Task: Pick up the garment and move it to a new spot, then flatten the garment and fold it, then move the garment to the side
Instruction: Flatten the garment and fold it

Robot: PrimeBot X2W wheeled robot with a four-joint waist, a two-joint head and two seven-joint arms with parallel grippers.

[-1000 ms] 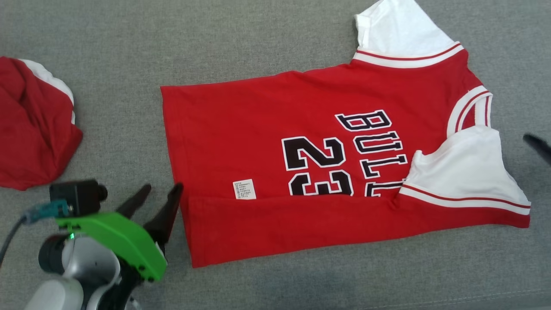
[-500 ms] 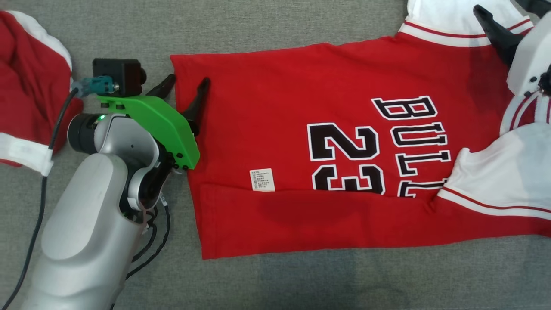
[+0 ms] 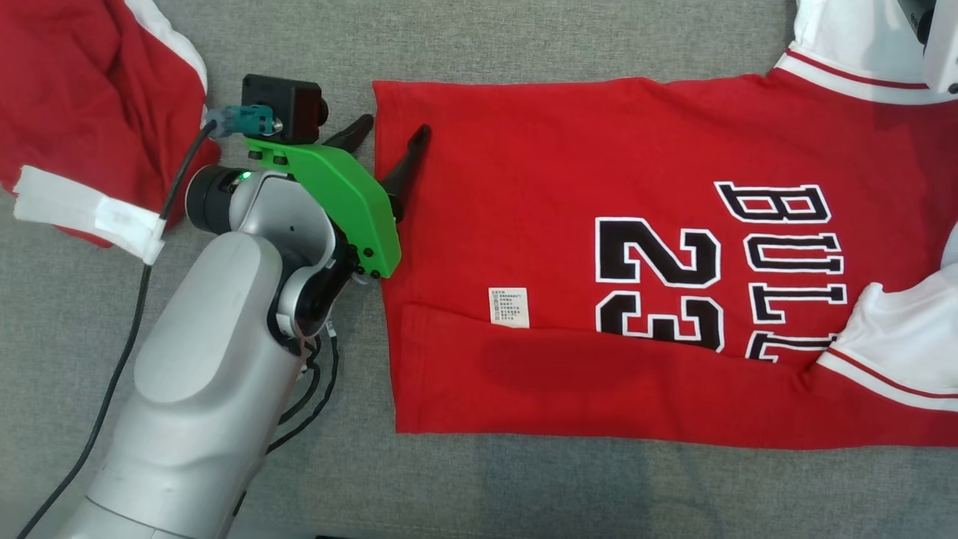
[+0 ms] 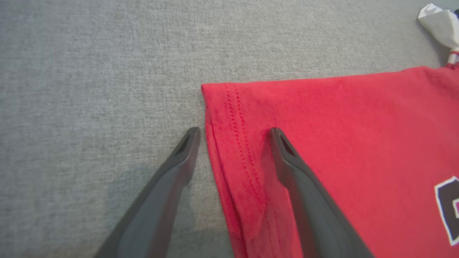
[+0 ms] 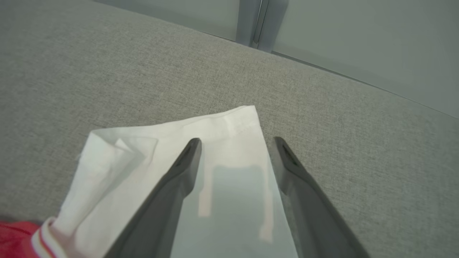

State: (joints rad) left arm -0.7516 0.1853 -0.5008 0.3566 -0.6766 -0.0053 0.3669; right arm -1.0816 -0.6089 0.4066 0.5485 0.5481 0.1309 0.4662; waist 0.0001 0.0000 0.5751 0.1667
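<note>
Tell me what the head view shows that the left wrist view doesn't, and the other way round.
Head view: the jersey with its black 23 and lettering, its white label, a second red garment at the far left, and the green bracket on the left arm.
Left wrist view: the double stitching along the hem, and the fingers straddling that edge, one over grey surface, one over red fabric.
Both: the jersey's corner, the open left gripper, the grey surface.

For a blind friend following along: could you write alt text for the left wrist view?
The open left claw straddles the stitched hem of a red jersey near its corner, one dark finger over the grey upholstery, the other over red cloth. A white sleeve peeks in top right.
</note>
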